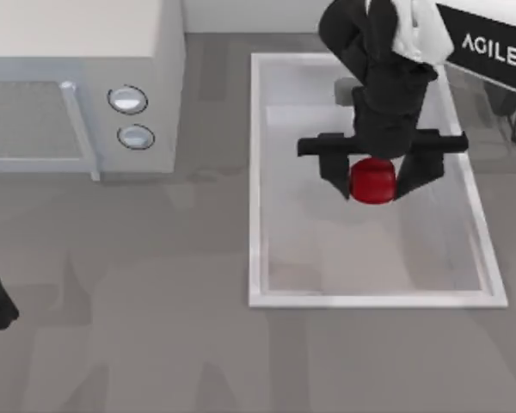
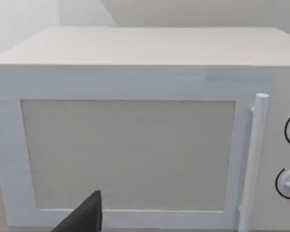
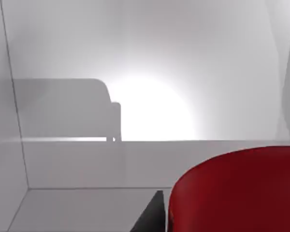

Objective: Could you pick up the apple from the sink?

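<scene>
Right gripper (image 1: 374,182) clamped on the apple (image 1: 372,181) – over the sink (image 1: 256,172), 3 o'clock of the microwave (image 1: 77,82); left gripper's grip state: cannot tell

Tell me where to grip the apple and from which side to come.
Grip the apple across its rounded sides, coming from above. It sits low inside the sink, whose raised rim likely blocks a sideways approach. The right gripper already straddles it this way, one finger on each side.

Faucet post of the sink (image 1: 258,172) hidden behind the right arm; apple (image 3: 241,193) cut by frame edge.
</scene>
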`<state>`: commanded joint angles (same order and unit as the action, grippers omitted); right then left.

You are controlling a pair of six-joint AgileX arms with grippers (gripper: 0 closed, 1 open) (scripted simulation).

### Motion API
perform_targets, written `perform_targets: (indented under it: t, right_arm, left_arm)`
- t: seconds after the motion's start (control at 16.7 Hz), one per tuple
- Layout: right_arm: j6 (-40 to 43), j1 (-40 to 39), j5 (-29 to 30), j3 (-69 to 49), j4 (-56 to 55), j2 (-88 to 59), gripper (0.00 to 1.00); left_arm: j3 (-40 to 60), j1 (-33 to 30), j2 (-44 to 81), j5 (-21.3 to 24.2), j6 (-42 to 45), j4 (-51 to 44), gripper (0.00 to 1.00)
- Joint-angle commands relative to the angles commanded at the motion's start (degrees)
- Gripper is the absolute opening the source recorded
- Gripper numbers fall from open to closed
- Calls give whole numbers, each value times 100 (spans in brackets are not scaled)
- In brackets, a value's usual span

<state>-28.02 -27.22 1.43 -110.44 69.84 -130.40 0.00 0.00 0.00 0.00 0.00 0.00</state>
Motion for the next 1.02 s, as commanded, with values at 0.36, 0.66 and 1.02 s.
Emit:
perform_targets:
  t: [0.36,0.66,1.02]
  right_arm:
    - [39,34,-6,-1410,1797,546,0]
    - [34,14,-10,-1508,1898,592,0]
    - [596,574,-35,-547,1675,1353,0]
  left_arm:
    - [0,0,0,0,0,0,100]
    - [0,0,0,0,0,0,100]
    - [0,0,0,0,0,0,100]
